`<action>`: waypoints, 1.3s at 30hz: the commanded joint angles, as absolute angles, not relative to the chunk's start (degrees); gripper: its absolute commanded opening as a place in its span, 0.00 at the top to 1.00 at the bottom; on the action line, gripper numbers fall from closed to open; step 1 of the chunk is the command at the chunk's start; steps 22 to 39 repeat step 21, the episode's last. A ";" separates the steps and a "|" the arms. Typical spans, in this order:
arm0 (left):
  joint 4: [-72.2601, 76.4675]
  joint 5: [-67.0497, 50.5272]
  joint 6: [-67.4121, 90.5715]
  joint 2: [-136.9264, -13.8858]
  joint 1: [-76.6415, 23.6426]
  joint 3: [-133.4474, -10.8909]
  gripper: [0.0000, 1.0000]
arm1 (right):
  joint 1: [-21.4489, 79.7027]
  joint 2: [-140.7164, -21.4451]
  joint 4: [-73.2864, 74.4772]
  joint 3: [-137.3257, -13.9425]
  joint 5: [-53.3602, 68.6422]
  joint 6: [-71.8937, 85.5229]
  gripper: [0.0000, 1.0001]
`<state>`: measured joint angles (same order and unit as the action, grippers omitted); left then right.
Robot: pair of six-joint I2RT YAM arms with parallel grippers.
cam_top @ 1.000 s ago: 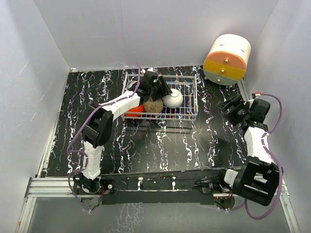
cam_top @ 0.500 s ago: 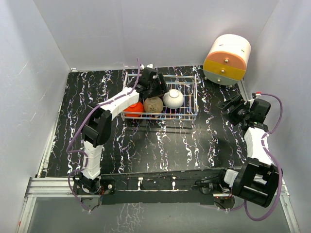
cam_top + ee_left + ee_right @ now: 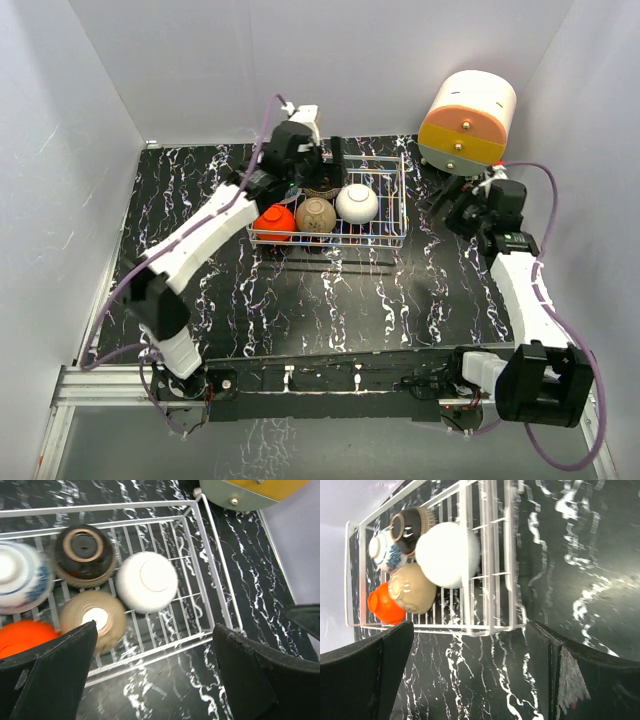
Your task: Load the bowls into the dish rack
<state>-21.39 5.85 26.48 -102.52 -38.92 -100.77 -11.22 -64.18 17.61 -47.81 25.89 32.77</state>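
Observation:
The white wire dish rack [image 3: 403,203] holds all five bowls, upside down. In the left wrist view they are the blue-and-white bowl [image 3: 17,577], black bowl [image 3: 85,555], white bowl [image 3: 146,581], tan bowl [image 3: 92,620] and red bowl [image 3: 25,637]. The top view shows the red bowl [image 3: 272,221], tan bowl [image 3: 315,214], white bowl [image 3: 357,203] and part of the black bowl [image 3: 322,187]; the blue-and-white one is hidden under my left arm. My left gripper [image 3: 155,680] is open and empty above the rack [image 3: 215,545]. My right gripper [image 3: 475,675] is open and empty, right of the rack [image 3: 510,555].
A cream-and-orange round drawer unit [image 3: 467,120] stands at the back right, close behind my right gripper [image 3: 450,200]. White walls close in the black marbled table on three sides. My left arm reaches over the rack's back left corner.
My left gripper has lifted up and back out of the rack, empty. My right gripper has moved back and left, toward the rack's right side.

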 commanded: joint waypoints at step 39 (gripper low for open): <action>-37.01 30.43 18.02 -54.68 -38.32 -66.95 0.03 | 29.95 -73.45 26.62 -67.40 -5.67 28.18 0.02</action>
